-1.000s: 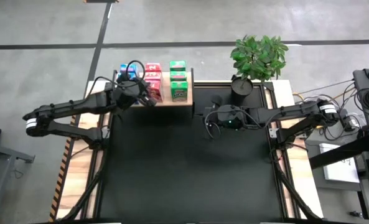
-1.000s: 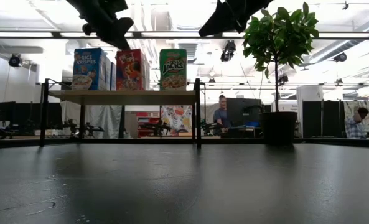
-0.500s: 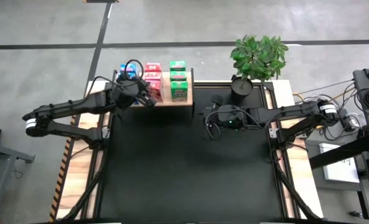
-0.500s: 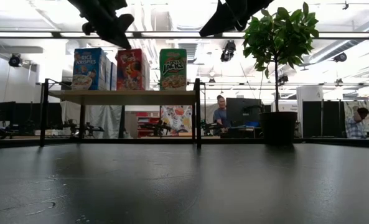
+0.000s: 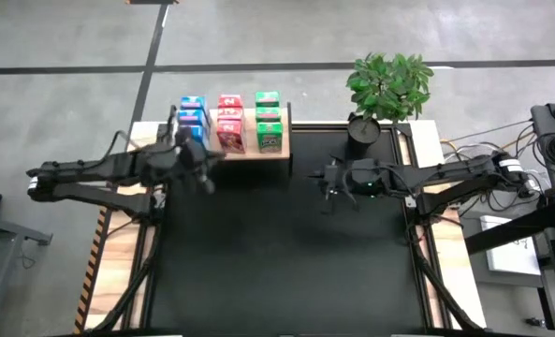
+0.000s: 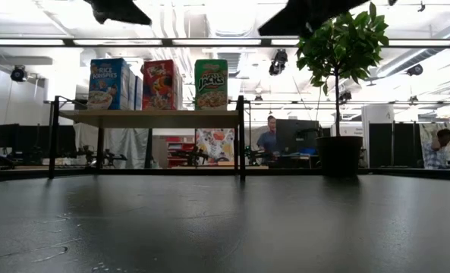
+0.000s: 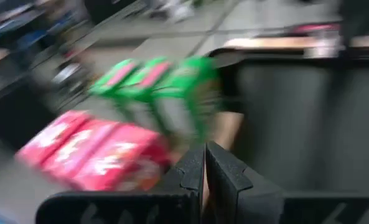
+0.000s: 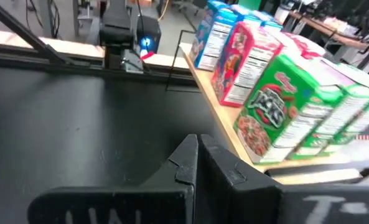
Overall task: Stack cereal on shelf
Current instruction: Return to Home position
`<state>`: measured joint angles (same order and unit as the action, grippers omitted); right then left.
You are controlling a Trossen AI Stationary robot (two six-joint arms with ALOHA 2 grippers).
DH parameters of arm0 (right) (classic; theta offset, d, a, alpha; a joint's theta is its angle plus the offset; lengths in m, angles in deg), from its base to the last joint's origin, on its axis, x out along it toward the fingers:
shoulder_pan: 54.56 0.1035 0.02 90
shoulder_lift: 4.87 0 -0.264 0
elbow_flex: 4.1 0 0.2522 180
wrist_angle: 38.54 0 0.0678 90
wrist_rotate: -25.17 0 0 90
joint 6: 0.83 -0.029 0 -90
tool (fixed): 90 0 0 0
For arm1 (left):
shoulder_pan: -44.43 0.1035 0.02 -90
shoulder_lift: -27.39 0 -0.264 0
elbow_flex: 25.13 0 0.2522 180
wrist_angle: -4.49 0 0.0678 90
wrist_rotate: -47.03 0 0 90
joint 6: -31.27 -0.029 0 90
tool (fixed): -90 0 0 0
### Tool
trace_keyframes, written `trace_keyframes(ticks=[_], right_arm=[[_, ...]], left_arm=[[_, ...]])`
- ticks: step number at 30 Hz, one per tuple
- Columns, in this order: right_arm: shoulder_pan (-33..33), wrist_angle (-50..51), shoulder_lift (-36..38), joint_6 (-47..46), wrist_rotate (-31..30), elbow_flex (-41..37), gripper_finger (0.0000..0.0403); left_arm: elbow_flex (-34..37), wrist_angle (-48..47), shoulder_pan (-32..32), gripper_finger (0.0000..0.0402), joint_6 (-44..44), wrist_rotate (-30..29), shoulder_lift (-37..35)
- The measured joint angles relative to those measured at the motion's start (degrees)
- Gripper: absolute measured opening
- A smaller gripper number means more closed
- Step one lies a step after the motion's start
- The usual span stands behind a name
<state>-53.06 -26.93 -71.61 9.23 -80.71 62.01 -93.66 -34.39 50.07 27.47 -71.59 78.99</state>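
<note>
Nine small cereal boxes stand upright in three rows on the pale wooden shelf (image 5: 258,154) at the table's far side: blue (image 5: 192,116), red (image 5: 229,122) and green (image 5: 269,120). The low view shows their fronts as blue (image 6: 109,83), red (image 6: 161,85) and green (image 6: 211,84). My left gripper (image 5: 202,178) is shut and empty over the black mat, just near of the shelf's left part; its closed fingers show in the left wrist view (image 7: 204,169). My right gripper (image 5: 326,180) is shut and empty over the mat to the right of the shelf (image 8: 234,146), and also shows in the right wrist view (image 8: 196,155).
A potted plant (image 5: 387,86) stands at the far right, close behind my right arm, its dark pot (image 6: 338,155) on the table. The black mat (image 5: 277,262) spreads toward the near edge. People sit at desks in the room beyond (image 6: 269,136).
My left gripper has drawn back from the red boxes on the shelf, going toward the table's near and left edges and up. My right gripper has gone a little toward the table's right edge and up. The boxes stand as before.
</note>
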Motion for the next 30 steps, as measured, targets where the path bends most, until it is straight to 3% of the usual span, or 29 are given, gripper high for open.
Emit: trace_keyframes(ticks=[6,12,16,25,30], right_arm=[[0.0,-7.0,7.0,0.1,0.0,-9.1,0.0009],[0.0,-16.8,12.8,0.8,0.0,-19.4,0.0009],[0.0,-23.3,15.7,2.6,-0.2,-25.0,0.0009],[0.0,-24.1,22.9,2.6,-0.2,-32.1,0.0009],[0.0,-28.4,27.0,4.4,-0.2,-36.9,0.0009]], left_arm=[[9.5,3.3,-9.3,0.0000,-3.7,6.2,-12.4],[20.8,7.9,-13.2,0.0000,-5.6,18.4,-25.2],[26.0,10.1,-13.2,0.0000,-5.4,19.1,-33.0],[32.2,10.4,-13.2,0.0000,-5.4,19.2,-47.9],[34.5,12.4,-13.2,0.0000,-4.8,19.2,-51.6]])
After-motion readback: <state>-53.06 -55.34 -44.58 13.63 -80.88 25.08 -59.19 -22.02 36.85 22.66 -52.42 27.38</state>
